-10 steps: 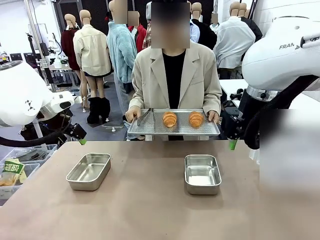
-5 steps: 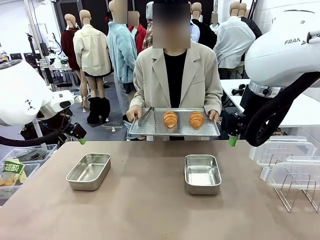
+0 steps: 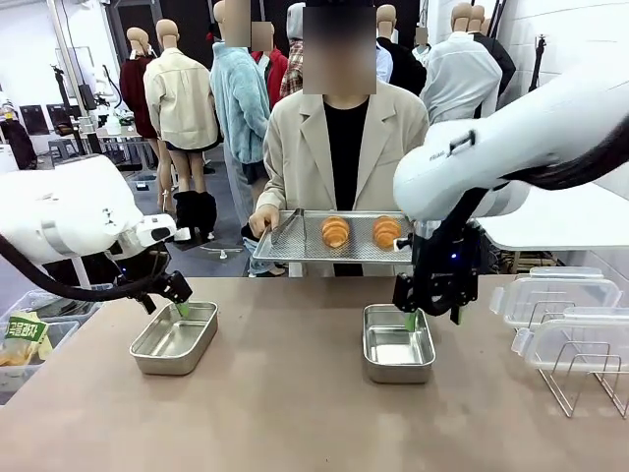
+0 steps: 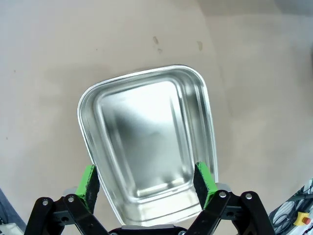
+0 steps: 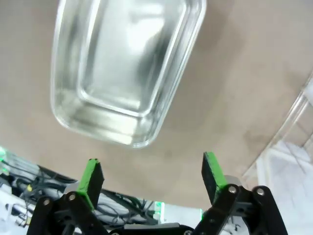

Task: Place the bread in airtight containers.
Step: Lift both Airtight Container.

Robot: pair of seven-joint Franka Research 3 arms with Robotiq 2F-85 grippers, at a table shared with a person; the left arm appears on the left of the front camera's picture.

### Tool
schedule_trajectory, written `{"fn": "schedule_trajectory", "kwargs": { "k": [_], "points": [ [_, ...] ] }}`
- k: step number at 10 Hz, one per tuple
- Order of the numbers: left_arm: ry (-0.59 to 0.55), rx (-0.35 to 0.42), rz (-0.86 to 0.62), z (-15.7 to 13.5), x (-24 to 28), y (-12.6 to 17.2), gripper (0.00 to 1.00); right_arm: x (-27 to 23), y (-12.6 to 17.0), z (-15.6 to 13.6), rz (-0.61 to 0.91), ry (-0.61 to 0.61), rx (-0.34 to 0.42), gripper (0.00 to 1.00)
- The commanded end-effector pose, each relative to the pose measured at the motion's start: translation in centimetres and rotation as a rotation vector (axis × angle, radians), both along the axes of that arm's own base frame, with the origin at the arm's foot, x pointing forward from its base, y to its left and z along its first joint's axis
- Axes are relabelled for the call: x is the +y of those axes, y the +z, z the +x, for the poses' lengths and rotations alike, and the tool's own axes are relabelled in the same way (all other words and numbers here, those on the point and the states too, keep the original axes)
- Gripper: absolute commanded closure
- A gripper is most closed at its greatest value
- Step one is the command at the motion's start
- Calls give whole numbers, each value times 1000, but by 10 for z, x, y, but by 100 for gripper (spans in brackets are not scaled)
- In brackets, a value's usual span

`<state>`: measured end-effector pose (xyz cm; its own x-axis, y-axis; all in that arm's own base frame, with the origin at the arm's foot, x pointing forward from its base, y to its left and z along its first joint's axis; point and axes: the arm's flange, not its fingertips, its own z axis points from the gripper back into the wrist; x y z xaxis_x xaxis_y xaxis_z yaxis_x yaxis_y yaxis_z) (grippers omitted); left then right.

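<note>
Bench (image 3: 295, 413), brown, contents listed from the 6 o'clock edge outward.

1. Wire rack (image 3: 580, 379), at 4 o'clock; clear lids (image 3: 555, 295) standing in it.
2. Left container (image 3: 175, 337), steel, toward 9 o'clock. Its long axis runs roughly 7 to 1 o'clock. It is empty, with a bare floor in the left wrist view (image 4: 142, 132).
3. Right container (image 3: 398, 342), steel, just past centre toward 3 o'clock. Its long axis runs 6 to 12. It is empty, as in the right wrist view (image 5: 122, 63).
4. Left gripper (image 3: 177, 303), above the 12 o'clock end of the left container. The jaws are wide apart and straddle one short end from above (image 4: 146, 176), holding nothing.
5. Right gripper (image 3: 418, 317), above the 12 o'clock end of the right container. The jaws are wide apart (image 5: 151, 166), holding nothing.
6. Person (image 3: 344, 147) at the 12 o'clock edge, holding a tray (image 3: 295, 246) level above it.
7. On the tray: left croissant (image 3: 335, 232) and right croissant (image 3: 386, 232), side by side, each apparently lying 6 to 12. Tongs (image 3: 285, 228) lie at 9 o'clock of them.

Changes over the last second: both grippers were off the bench's far corners and have now swung in over the containers. The containers, tray and croissants have not moved.
</note>
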<state>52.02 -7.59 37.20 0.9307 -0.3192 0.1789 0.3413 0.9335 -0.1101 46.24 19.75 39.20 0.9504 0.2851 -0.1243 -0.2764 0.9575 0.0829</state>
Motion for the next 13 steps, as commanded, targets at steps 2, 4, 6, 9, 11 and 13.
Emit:
{"fn": "schedule_trajectory", "kwargs": {
  "k": [2, 4, 6, 9, 11, 13],
  "points": [
    [45, 32, 29, 20, 8, -4, 0, 12, -23, 31, -23, -52, -12, 0],
    [103, 30, 103, 21, 14, -11, 0, 14, -42, 33, -44, -63, -13, 0],
    [131, 32, 123, 17, 17, -13, 0, 16, -53, 41, -33, -55, -6, 0],
    [167, 63, 109, 15, 25, -26, 0, 19, -65, 42, -38, -74, -5, 0],
    [169, 85, 98, 17, 28, -34, 0, 24, -78, 45, -95, -112, -24, 0],
    [176, 103, 90, 18, 27, -36, 24, 25, -79, 43, -93, -123, -55, 10]
  ]
}}
